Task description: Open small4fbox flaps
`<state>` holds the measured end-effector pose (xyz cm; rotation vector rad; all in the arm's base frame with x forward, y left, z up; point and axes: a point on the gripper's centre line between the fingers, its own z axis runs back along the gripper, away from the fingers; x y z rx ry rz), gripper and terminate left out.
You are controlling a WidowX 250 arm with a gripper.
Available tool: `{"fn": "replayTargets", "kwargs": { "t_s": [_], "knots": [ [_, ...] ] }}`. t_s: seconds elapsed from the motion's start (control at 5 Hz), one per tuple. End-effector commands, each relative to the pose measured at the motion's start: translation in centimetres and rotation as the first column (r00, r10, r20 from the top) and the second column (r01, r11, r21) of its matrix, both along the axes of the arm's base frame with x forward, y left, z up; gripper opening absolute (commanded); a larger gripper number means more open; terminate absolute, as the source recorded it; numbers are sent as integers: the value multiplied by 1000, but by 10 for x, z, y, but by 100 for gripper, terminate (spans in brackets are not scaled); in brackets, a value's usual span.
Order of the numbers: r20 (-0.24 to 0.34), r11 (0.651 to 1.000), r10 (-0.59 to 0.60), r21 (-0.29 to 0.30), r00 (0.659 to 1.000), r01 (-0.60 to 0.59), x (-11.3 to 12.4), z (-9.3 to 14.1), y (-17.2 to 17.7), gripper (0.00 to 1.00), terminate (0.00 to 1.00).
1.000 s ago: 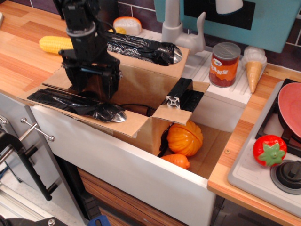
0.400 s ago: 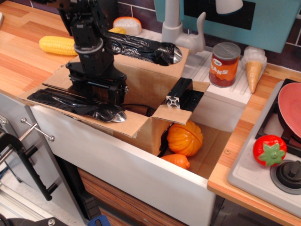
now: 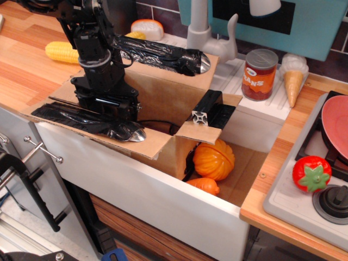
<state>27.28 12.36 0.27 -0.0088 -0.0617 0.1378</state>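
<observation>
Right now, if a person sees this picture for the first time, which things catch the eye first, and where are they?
First, the black robot gripper reaching down into the brown corrugated cardboard box that sits in the white sink, its flaps spread outward. Next, the bright orange toy pumpkin in the sink just right of the box. Then the red toy tomato on the stove at the right edge.

We see matt brown corrugated cardboard on the small4fbox point(image 3: 163, 98), glossy crinkled black strips on its flaps point(image 3: 92, 122), and varnished wood grain on the counter point(image 3: 24, 60).
</observation>
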Motion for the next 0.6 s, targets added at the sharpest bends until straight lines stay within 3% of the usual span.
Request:
{"fn": "replayTargets", "kwargs": {
  "t_s": [0.0, 0.2, 0.4],
  "knots": [
    [-14, 998, 18, 57, 1000, -17, 6, 15, 20, 100, 0],
    [-26, 993, 2, 119, 1000, 1, 10, 23, 30, 100, 0],
    [-47, 990, -18, 136, 999, 24, 11, 30, 43, 100, 0]
  ]
}}
